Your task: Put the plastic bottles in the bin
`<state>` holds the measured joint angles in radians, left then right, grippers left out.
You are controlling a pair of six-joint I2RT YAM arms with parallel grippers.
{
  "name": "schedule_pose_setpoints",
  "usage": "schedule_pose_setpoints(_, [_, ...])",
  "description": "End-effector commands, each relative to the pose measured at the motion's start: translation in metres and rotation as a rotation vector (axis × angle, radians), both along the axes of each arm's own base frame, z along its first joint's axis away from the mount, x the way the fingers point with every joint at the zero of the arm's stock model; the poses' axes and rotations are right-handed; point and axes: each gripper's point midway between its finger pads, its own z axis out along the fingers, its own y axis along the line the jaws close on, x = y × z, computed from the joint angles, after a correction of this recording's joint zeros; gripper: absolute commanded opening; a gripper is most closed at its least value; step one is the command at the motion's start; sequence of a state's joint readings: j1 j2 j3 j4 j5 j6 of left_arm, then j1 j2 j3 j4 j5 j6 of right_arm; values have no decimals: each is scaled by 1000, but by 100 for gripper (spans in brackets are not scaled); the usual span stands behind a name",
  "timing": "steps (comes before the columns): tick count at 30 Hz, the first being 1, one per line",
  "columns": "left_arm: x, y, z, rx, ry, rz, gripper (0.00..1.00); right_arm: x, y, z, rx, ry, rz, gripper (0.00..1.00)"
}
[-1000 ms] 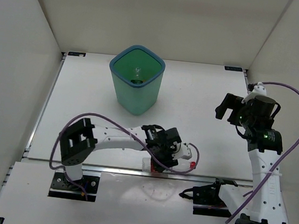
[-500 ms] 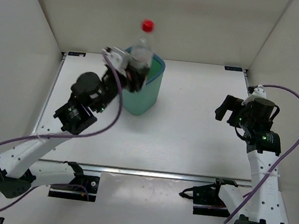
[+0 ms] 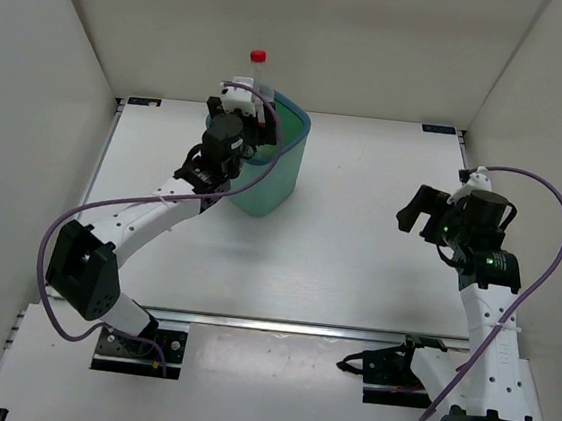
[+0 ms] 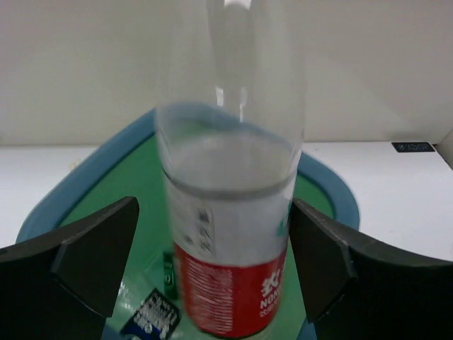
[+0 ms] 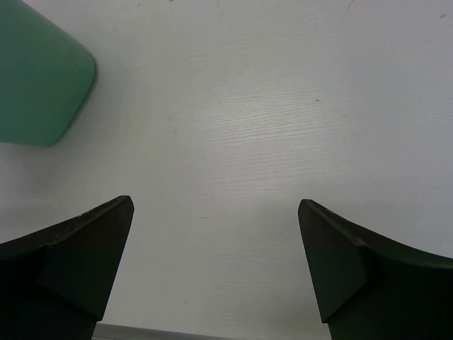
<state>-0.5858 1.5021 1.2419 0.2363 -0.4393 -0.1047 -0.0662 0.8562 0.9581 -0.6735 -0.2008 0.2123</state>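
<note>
A clear plastic bottle (image 3: 262, 86) with a red cap (image 3: 258, 56) and a red-and-white label (image 4: 230, 241) stands upright over the mouth of the teal bin (image 3: 276, 182). My left gripper (image 3: 255, 117) is at the bin's near-left rim with its jaws spread wide on either side of the bottle (image 4: 214, 205). The left finger (image 4: 99, 248) stands clearly apart from the blurred bottle. Labels of other bottles (image 4: 152, 312) show on the bin's floor. My right gripper (image 3: 418, 209) hangs open over bare table at the right (image 5: 216, 205).
The bin's blue rim (image 4: 78, 185) frames the left wrist view. A corner of the bin (image 5: 35, 85) shows at the upper left of the right wrist view. White walls enclose the table on three sides.
My left arm swung from the table's front edge up to the bin with the red-capped bottle. Its jaws have spread apart around the bottle. The right arm barely shifted.
</note>
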Motion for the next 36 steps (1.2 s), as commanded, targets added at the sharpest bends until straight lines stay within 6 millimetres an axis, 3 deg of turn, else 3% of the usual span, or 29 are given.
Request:
schedule_pose_setpoints(1, [-15, 18, 29, -112, -67, 35, 99, 3, 0, 12, -6, -44, -20, 100])
schedule_pose_setpoints(5, [-36, 17, 20, -149, -61, -8, 99, 2, -4, 12, -18, -31, -48, 99])
schedule_pose_setpoints(13, [-47, 1, 12, -105, -9, -33, 98, 0, 6, 13, 4, -37, -15, 100])
schedule_pose_setpoints(14, [-46, 9, 14, -115, 17, -25, 99, -1, 4, 13, 1, -30, -25, 99])
schedule_pose_setpoints(15, [-53, 3, 34, -168, 10, -71, 98, -1, 3, 13, -3, -18, -30, 99])
schedule_pose_setpoints(16, [-55, 10, 40, -195, 59, -85, 98, -1, 0, 11, -13, -1, -43, 100])
schedule_pose_setpoints(17, [-61, 20, 24, -161, 152, -79, 99, -2, -6, 12, -28, 7, -70, 99])
schedule_pose_setpoints(18, [-65, 28, 33, -178, 174, -86, 98, -3, -11, 9, -38, 34, -95, 99])
schedule_pose_setpoints(19, [-76, 37, 14, -159, 274, -64, 99, -4, -18, 6, -57, 53, -131, 99])
schedule_pose_setpoints(20, [-93, 58, -1, -127, 353, 18, 99, -5, -25, 5, -73, 62, -158, 100])
schedule_pose_setpoints(21, [-106, 81, -4, -156, 374, 103, 98, -7, -32, -2, -74, 92, -185, 99])
schedule_pose_setpoints(23, [-147, 121, -50, -138, 542, 201, 99, -9, -44, -5, -83, 103, -222, 99])
schedule_pose_setpoints(24, [-165, 143, -63, -190, 581, 238, 99, -12, -51, -13, -88, 131, -243, 99])
schedule_pose_setpoints(25, [-193, 154, -89, -211, 667, 248, 98, -13, -54, -17, -88, 153, -254, 99])
schedule_pose_setpoints(27, [-229, 189, -116, -249, 743, 358, 99, -14, -62, -24, -77, 182, -278, 100])
schedule_pose_setpoints(30, [-256, 193, -136, -275, 752, 396, 99, -12, -60, -36, -83, 204, -253, 99])
schedule_pose_setpoints(32, [-259, 178, -141, -258, 787, 346, 99, -11, -57, -42, -91, 223, -239, 99])
schedule_pose_setpoints(36, [-259, 181, -146, -218, 853, 382, 98, -10, -52, -47, -82, 241, -225, 99])
